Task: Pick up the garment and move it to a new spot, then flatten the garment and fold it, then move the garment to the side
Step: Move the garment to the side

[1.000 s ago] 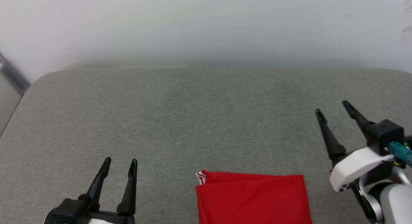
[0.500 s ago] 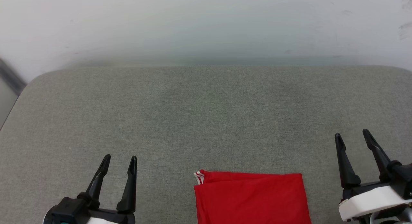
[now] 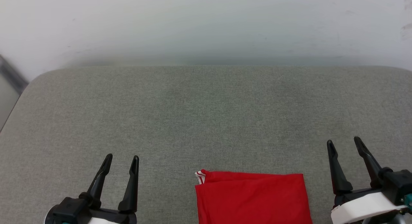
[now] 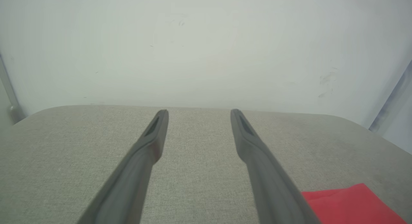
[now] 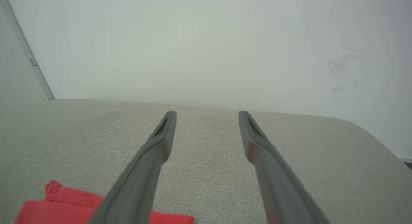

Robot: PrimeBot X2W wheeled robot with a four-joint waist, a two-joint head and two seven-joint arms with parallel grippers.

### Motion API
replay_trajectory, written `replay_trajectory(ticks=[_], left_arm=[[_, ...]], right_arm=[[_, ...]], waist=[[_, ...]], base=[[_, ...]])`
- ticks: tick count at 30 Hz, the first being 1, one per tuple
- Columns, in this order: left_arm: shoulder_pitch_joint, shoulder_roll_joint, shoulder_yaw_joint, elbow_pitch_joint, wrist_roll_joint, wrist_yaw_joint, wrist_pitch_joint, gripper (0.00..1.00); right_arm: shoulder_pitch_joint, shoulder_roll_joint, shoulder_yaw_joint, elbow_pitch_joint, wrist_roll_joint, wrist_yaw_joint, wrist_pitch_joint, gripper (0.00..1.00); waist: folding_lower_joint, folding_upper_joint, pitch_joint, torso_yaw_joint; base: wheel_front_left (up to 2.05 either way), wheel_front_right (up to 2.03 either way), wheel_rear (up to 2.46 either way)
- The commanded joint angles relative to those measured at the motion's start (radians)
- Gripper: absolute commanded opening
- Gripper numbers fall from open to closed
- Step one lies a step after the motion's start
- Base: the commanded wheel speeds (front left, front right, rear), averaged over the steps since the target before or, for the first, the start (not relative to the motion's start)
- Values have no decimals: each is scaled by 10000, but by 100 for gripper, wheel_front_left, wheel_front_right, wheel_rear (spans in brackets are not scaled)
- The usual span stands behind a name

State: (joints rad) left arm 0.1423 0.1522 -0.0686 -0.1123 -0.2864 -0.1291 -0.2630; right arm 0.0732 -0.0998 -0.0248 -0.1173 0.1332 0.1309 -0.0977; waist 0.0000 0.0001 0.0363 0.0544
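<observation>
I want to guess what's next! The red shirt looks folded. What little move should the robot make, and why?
Probably swing the right gripper left toward the right edge of the garment. It lies folded, untouched, nearer that gripper than the left gripper; both are open, and moving it aside may remain.

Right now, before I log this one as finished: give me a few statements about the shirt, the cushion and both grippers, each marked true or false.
1. In the head view the garment lies between the left gripper and the right gripper. True.
2. The left gripper's fingers are shut on the garment. False: they stand open and empty, clear of it.
3. The garment rests folded on the grey cushion. True.
4. The striped trim shows at the garment's far right corner. False: it peeks out at the far left corner.
5. The right gripper touches the garment. False: it is apart from it, fingers open.
</observation>
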Motion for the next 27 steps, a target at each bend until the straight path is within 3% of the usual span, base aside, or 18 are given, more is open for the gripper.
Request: replay_trajectory(ticks=[1,6,12,16,19,23,27], left_arm=[[-24,1,-4,-35,25,-16,-21,100],[-58,43,-14,13,12,-17,-21,100],[-201,73,-59,77,82,-17,-21,100],[-324,34,-125,116,62,-17,-21,100],[-485,15,-244,166,53,-17,-21,100],[-644,-29,-310,238,25,-17,-21,100],[-781,-40,-407,272,16,-17,-21,100]], right_arm=[[134,-12,31,-52,-18,-4,82,100],[121,-514,441,-316,-16,-4,1060,100],[406,-1463,1321,-820,939,-4,4339,100],[658,-1341,1144,-1236,1963,-4,6862,100],[768,-1278,813,-1489,2030,-4,8227,100],[999,-902,529,-1533,1700,-4,9268,100],[959,-452,346,-1257,1615,-4,9650,100]], waist=[[0,-1,28,8],[0,-1,142,34],[0,-1,401,80],[0,-1,632,173],[0,-1,839,335],[0,-1,1083,603],[0,-1,1336,847]], base=[[0,0,0],[0,0,0],[0,0,0],[0,0,0],[0,0,0],[0,0,0],[0,0,0]])
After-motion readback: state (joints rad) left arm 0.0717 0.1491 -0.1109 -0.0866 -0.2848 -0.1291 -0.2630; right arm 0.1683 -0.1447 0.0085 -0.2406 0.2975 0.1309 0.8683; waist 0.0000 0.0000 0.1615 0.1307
